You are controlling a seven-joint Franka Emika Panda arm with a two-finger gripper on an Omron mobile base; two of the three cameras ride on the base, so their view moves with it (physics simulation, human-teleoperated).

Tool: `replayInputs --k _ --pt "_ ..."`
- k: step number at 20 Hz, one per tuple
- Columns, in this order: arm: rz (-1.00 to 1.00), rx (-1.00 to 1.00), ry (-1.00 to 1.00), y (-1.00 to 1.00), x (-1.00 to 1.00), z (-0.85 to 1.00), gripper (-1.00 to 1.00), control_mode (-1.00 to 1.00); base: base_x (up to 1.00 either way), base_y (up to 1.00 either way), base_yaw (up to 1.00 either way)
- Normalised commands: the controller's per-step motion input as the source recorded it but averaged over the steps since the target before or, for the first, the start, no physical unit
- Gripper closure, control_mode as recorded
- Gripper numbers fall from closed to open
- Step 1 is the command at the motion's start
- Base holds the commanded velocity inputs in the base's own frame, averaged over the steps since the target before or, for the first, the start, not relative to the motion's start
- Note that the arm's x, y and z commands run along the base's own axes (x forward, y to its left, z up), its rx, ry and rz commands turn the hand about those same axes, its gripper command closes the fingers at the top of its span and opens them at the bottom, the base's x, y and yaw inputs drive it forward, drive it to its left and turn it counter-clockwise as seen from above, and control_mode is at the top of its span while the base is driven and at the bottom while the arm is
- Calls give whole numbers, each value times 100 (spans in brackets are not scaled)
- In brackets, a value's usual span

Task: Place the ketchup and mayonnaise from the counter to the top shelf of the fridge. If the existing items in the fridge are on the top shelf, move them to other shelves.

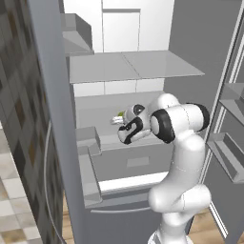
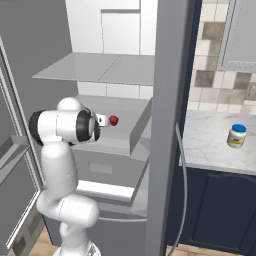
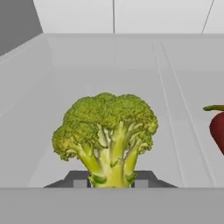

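Observation:
Among the existing items, a yellow-green broccoli floret point(image 3: 107, 131) stands on the fridge shelf below the top shelf point(image 1: 133, 66). My gripper point(image 3: 111, 183) reaches into the fridge point(image 1: 52, 119), and its two fingertips point(image 3: 81, 182) press against the floret's stem from both sides. From the left base the floret point(image 1: 119, 115) peeks out beside my hand. The small red pepper point(image 2: 114, 120) lies on the same shelf, just right of the floret point(image 3: 217, 129). The mayonnaise jar point(image 2: 237, 135) with its blue lid stands on the marble counter point(image 2: 210, 145). The ketchup is out of view.
The open fridge doors flank my arm, with grey bins point(image 1: 228, 152) on the right-hand one. A drawer point(image 1: 133, 164) sits under the shelf I work on. The near fridge door edge point(image 2: 167, 125) stands between the shelves and the counter.

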Motion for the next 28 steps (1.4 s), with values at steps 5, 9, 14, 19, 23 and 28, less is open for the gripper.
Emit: replayInputs --k 5,9,14,19,23,28 --pt "-6 0 0 3 13 29 -100 -100 0 0 0" --pt "-8 0 0 3 -29 98 -100 -100 0 0 0" --pt "-9 0 4 2 -68 100 -100 -100 0 0 0" --pt "-6 1 15 0 -100 93 -100 -100 0 0 0" --pt "-5 7 18 0 -100 91 -100 -100 0 0 0" --pt "-4 9 17 0 -100 91 -100 -100 0 0 0"
